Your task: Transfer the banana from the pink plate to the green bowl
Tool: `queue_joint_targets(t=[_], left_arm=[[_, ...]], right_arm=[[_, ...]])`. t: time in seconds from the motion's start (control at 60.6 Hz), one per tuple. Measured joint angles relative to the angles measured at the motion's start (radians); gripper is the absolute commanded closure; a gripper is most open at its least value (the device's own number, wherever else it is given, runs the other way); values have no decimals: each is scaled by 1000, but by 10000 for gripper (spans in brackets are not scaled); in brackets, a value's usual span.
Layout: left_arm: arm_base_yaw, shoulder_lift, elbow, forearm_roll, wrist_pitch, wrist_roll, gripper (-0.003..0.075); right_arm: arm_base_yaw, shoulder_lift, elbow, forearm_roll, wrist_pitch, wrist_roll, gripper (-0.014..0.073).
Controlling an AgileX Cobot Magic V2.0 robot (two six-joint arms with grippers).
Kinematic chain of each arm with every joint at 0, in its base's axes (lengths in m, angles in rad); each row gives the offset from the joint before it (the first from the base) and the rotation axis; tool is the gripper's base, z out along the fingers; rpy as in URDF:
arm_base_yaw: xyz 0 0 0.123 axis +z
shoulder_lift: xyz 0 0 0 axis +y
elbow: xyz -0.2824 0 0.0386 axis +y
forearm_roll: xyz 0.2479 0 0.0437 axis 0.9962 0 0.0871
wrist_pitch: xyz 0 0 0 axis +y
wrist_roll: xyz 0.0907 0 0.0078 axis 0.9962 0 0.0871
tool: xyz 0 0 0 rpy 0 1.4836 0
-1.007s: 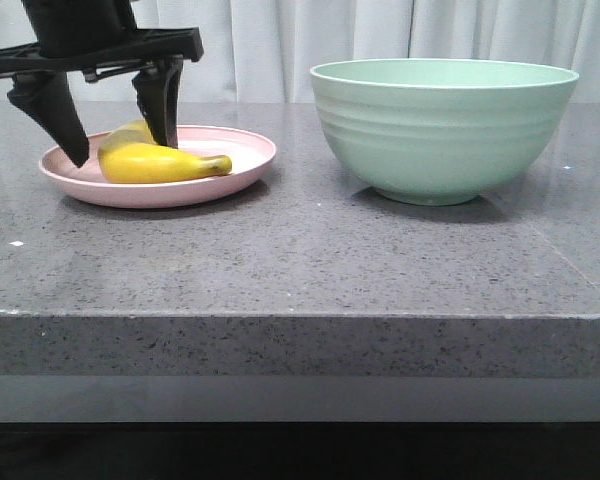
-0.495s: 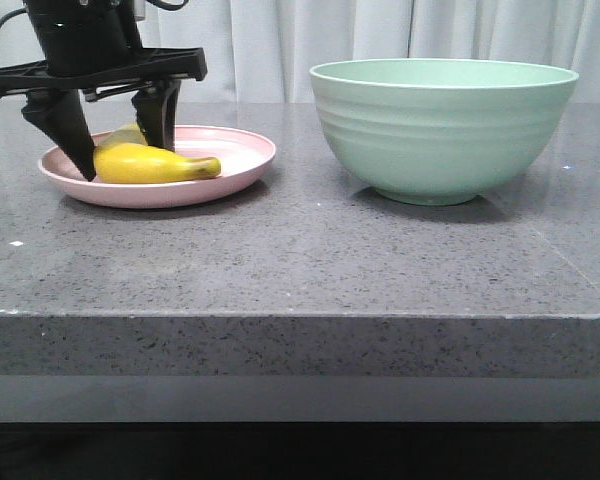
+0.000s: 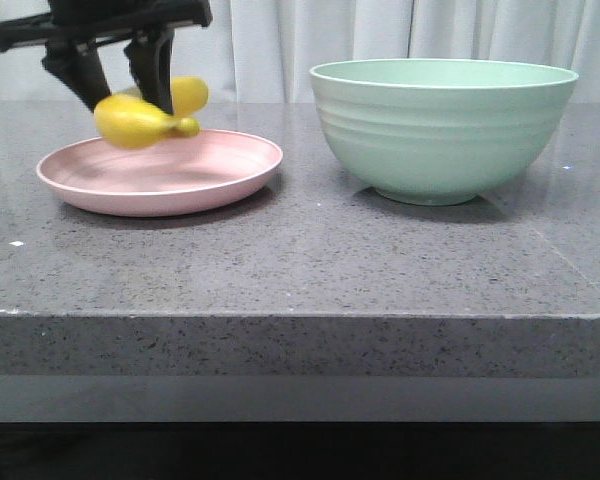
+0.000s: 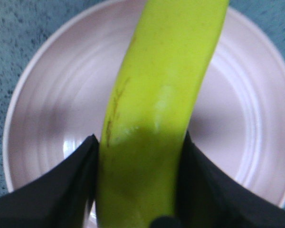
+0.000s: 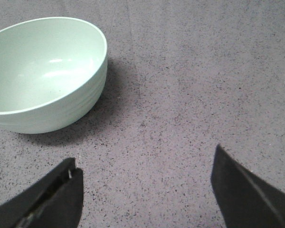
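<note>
Grey speckled bench [image 3: 300, 270], stone-like top, front edge facing the camera; a white curtain [image 3: 310, 40] is hung behind its far edge. Toward the right half of the bench the green bowl [image 3: 444, 128] is stood upright and empty, its ridged wall well apart from everything else; the same bowl [image 5: 42, 71] is seen in the right wrist view, mouth open and unobstructed, presumably left so as the drop target. Toward the left end of the bench the pink plate [image 3: 160, 172] is set flat and is now bare, its concentric ridges [image 4: 256, 142] visible beneath the lifted fruit. Above the plate's far-left part the banana [image 3: 145, 115] is held clear of the rim by the left gripper [image 3: 115, 75], not touching the plate; motion blur is noted on it. In the left wrist view the banana [image 4: 161, 109] is clamped across its thick middle between both black fingers [image 4: 76, 180], a hold likely chosen so the curved body is balanced and kept from swinging. The right gripper [image 5: 142, 190] is held spread wide over bare bench beside the bowl, gripping nothing, apparently kept out of the transfer path. Judged stage: lift done; carry across to the bowl not yet made.
</note>
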Motion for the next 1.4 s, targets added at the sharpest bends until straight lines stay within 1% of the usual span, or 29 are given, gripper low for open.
queue_joint_targets(t=[0.215,0.38,0.578,0.743,0.842,0.875,0.991,1.123,1.255,1.321,1.403], left_arm=[[-12,-72,-28,13,21,52,516],[-75,-221,22,35,-14,104,516],[-152,-393,197,35,-101,180,516],[-172,-538,370,54,-199,265,517],[-172,-615,455,55,-254,320,527],[-172,-636,488,55,-278,338,533],[-172,-700,578,35,-347,437,535],[-172,-735,637,-40,-393,571,535],[-172,-737,660,-154,-406,738,535],[-172,-735,661,-222,-410,834,535],[-172,-733,661,-304,-418,957,535]], right_arm=[[0,0,0,2,-11,0,21],[0,0,0,8,-13,0,21],[0,15,-22,24,60,0,21],[0,62,-83,36,145,-10,21],[0,109,-128,84,194,-47,21],[0,127,-143,101,209,-69,21],[0,210,-199,233,267,-182,22],[0,303,-254,413,310,-372,22],[19,403,-292,601,337,-575,22],[45,449,-308,668,342,-685,22],[92,498,-322,723,344,-780,22]])
